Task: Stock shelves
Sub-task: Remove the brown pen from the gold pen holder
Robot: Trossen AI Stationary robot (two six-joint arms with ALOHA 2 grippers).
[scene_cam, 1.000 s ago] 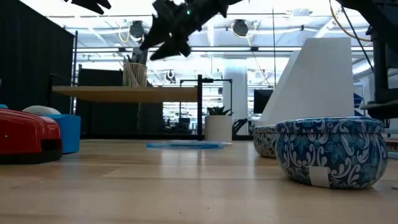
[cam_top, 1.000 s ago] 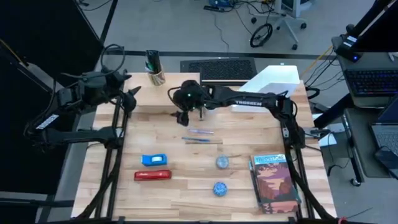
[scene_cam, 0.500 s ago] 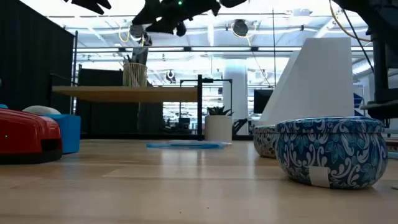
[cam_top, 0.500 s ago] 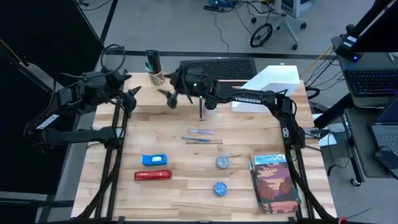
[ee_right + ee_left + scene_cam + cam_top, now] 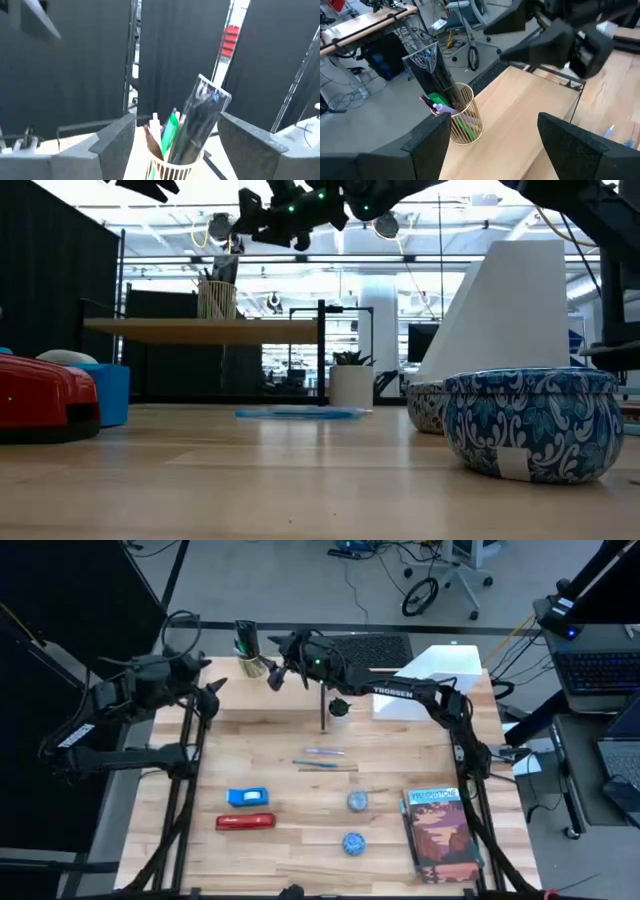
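The low light-wood shelf stands on thin black legs along the table's far edge, and the white file holder stands to its right. A wire pen cup with pens rests near the middle of the shelf's far edge. My right gripper hovers open just right of the cup, above the shelf. In the right wrist view the cup shows ahead of its spread fingers. My left gripper waits open at the table's far left, looking at the cup.
Two blue pens lie mid-table. A blue tape dispenser and a red stapler sit near left. Two blue patterned bowls and a book sit near right. A small white plant pot stands by the shelf's leg.
My right gripper has swung from high above the far middle of the table toward the far left. It now hangs above the shelf beside the pen cup. It has tipped from pointing down to pointing nearly level at the cup.
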